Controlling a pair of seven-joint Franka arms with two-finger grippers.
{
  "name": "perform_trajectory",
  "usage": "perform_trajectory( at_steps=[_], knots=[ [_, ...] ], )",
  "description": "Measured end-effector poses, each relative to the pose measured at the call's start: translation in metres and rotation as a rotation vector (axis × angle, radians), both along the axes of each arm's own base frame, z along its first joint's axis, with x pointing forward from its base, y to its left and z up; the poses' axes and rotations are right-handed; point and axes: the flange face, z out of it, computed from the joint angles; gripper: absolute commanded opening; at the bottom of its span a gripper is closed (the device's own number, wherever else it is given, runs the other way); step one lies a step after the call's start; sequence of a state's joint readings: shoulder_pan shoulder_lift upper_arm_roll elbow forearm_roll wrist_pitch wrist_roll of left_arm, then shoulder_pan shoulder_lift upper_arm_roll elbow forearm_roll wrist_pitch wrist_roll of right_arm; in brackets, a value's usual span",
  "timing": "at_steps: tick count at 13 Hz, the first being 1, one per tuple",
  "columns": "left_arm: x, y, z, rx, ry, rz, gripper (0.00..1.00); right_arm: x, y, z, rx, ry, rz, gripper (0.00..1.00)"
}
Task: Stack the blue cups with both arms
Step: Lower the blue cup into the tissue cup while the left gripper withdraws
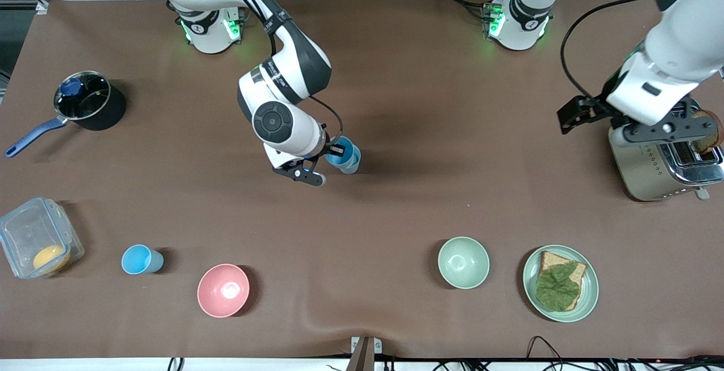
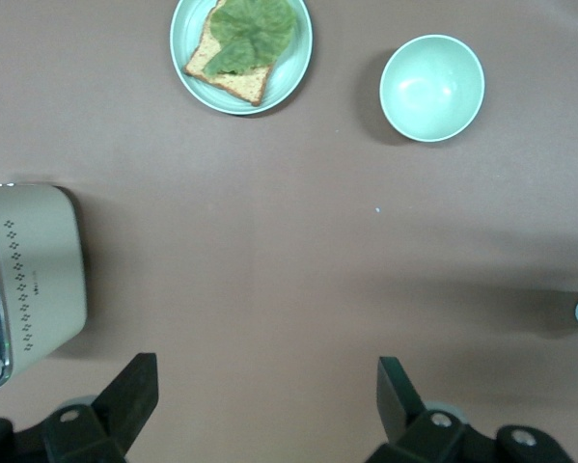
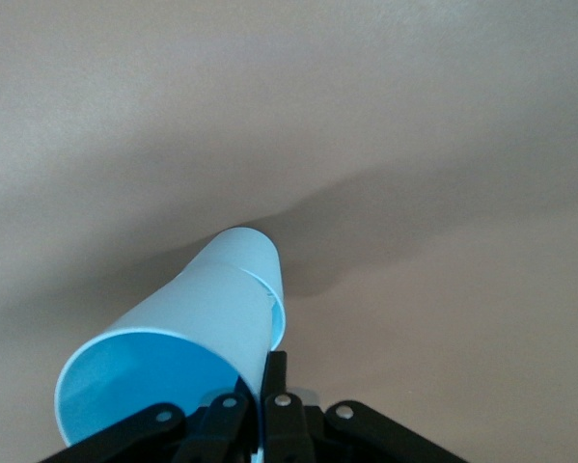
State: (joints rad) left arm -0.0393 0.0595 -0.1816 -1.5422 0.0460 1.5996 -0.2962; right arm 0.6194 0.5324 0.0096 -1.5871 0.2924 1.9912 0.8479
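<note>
Blue plastic shows at the lower left of my right wrist view: my right gripper (image 3: pixel 255 405) is pinching the rim of a cup (image 3: pixel 187 352), one finger inside, and a step in its wall shows it sits nested in a second cup. The front view shows this same cup (image 1: pixel 343 155) in my right gripper (image 1: pixel 322 162) near the middle of the brown table (image 1: pixel 396 207); whether it touches the table I cannot tell. My left gripper (image 2: pixel 264 386) hangs spread wide over bare table beside the toaster (image 1: pixel 667 162), at the left arm's end; its wrist view and the front view show this wide gap. Taking the pink bowl (image 1: pixel 223 290) as landmark: the lone cup (image 1: pixel 141 259) stands just beside it toward the right arm's end, and past that a clear box (image 1: pixel 38 237) holds something orange. The green bowl (image 1: pixel 463 262) sits toward the left arm's end from the pink one, then a plate (image 1: pixel 588 297) with bread and a leaf. A lidded pot (image 1: pixel 89 101) stands farther from the front camera than the box. Count: three cups, two bowls, one plate, one pot.
</note>
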Motion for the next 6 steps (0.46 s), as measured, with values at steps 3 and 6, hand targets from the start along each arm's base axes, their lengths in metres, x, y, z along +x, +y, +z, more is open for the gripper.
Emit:
perform_trajectory(
  at_steps=[3, 6],
  knots=[
    [-0.005, -0.002, -0.005, 0.005, 0.013, -0.004, 1.0, -0.012, 0.016, -0.009, -0.017, 0.014, -0.016, 0.0],
    [-0.007, -0.002, -0.008, 0.008, 0.021, -0.006, 1.0, -0.008, 0.012, -0.016, -0.027, 0.016, -0.024, 1.0]
  ],
)
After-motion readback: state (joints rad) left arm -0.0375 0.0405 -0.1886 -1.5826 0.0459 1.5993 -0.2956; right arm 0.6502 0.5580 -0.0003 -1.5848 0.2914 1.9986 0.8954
